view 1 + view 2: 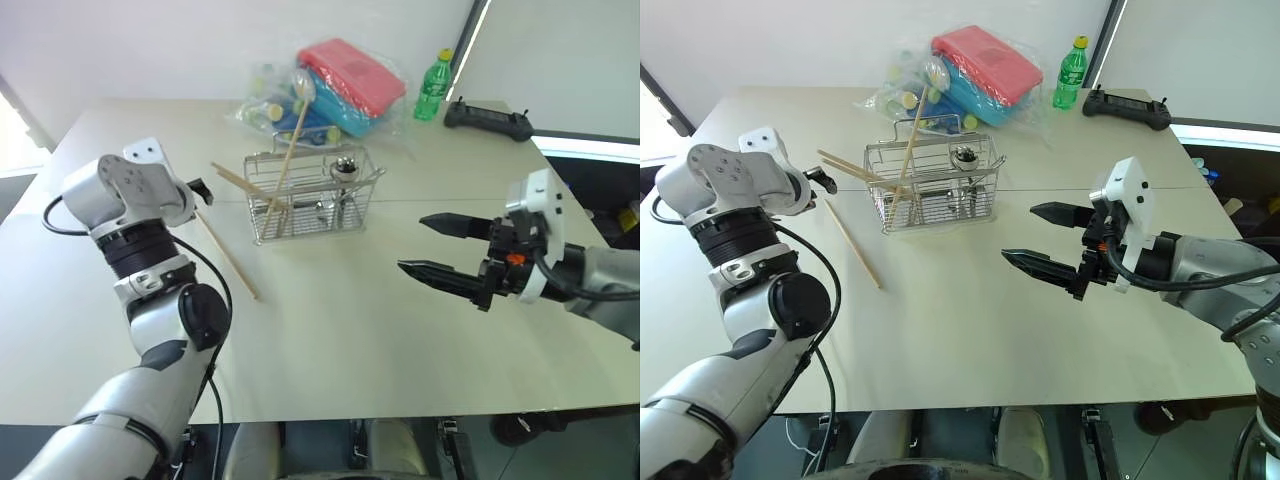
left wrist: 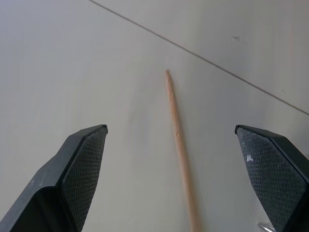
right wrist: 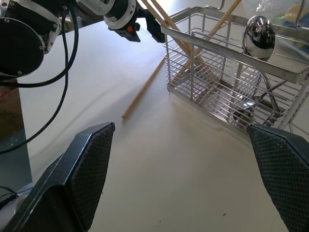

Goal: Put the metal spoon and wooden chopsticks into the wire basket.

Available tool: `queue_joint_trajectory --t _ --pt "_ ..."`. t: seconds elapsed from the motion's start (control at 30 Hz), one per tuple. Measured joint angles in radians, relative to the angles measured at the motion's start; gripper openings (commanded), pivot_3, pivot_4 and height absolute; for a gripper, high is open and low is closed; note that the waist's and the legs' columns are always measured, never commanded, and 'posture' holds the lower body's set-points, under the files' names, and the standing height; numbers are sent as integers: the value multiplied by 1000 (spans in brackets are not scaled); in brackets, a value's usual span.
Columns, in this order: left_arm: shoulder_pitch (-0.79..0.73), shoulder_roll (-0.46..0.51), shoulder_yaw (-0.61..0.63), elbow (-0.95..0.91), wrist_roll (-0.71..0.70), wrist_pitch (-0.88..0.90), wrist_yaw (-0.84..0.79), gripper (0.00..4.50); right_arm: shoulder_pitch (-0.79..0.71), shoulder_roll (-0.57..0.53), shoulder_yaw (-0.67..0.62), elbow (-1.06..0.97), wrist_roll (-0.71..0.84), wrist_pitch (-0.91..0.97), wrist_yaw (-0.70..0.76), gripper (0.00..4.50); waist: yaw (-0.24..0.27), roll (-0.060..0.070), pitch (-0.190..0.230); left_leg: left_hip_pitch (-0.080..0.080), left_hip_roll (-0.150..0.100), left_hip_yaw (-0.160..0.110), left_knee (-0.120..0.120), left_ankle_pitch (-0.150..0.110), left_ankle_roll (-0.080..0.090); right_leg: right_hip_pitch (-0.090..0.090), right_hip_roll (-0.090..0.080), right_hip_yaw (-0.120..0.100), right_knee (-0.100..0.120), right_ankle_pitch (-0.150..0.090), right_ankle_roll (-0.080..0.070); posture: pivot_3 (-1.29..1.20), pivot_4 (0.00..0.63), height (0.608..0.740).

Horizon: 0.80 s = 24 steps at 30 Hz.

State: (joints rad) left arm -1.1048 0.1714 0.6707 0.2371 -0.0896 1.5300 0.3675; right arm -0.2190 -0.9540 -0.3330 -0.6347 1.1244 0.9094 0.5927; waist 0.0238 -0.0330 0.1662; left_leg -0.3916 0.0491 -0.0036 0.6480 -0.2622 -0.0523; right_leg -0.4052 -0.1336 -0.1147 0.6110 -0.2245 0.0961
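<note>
A small rectangular basket of silver wire grid [image 1: 308,195] stands near the middle of the pale tabletop [image 1: 330,330], its long side running across the head views. Inside it, a shiny metal spoon [image 3: 259,36] stands almost upright at the basket's right end, round bowl up above the rim and thin handle pointing down to the basket floor. Several pale tan wooden chopsticks [image 1: 287,150] also rest in the basket: one leans steeply, its upper end rising toward the far side of the table, while two more [image 1: 236,179] slant out over the left rim, their free ends pointing left.

One more pale wooden chopstick [image 1: 227,256] lies flat on the table just left of the basket (apart from it, not touching), its long axis running diagonally from near the basket's left end toward the table's near edge.

The left gripper [image 2: 181,179] hovers over this loose chopstick with its black textured fingers [image 2: 84,166] spread wide, one on either side of the stick and touching nothing. The right gripper [image 1: 440,248] hangs above bare table to the right of the basket, its two black fingers also wide apart and empty, pointing left toward the basket.

Behind the basket lies a clear plastic bag of coloured items [image 1: 335,85], with a green plastic bottle [image 1: 433,88] and a black handheld controller [image 1: 488,120] further right. No writing can be read on any of them.
</note>
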Motion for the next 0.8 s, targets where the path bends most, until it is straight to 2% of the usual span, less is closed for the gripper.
queue_joint_trajectory --t 0.3,0.47,0.5,0.53,0.77,0.8 --pt "-10 34 -79 377 13 -291 -31 4471 18 15 -9 -21 23 -1 -52 4500 17 1 0 0 0 0 0 0 0 -1 0 0 0 1 -1 0 150 678" --pt "-40 58 -99 513 11 -408 -26 4471 22 22 -14 -32 34 -2 -75 4500 17 2 -1 0 0 0 0 0 0 0 0 0 0 0 1 0 150 678" --pt "-45 61 -99 538 10 -429 -21 3935 23 22 -17 -32 37 -2 -79 4500 17 2 -2 1 0 0 0 0 0 0 0 0 0 -1 2 0 150 678" --pt "-47 64 -98 549 9 -438 -19 3647 24 22 -20 -32 38 -2 -80 4500 17 3 -2 1 0 0 0 0 0 0 0 0 0 -1 2 0 150 678" --pt "-59 87 -83 611 -18 -487 9 116 25 22 -34 -32 51 -2 -93 4500 23 5 -3 1 0 0 0 0 0 1 -1 0 0 -1 2 0 150 678" --pt "-63 88 -77 617 -30 -490 11 44 25 22 -34 -32 55 -2 -94 4500 23 5 -3 0 0 0 0 0 0 1 -1 0 0 -1 2 0 150 678"
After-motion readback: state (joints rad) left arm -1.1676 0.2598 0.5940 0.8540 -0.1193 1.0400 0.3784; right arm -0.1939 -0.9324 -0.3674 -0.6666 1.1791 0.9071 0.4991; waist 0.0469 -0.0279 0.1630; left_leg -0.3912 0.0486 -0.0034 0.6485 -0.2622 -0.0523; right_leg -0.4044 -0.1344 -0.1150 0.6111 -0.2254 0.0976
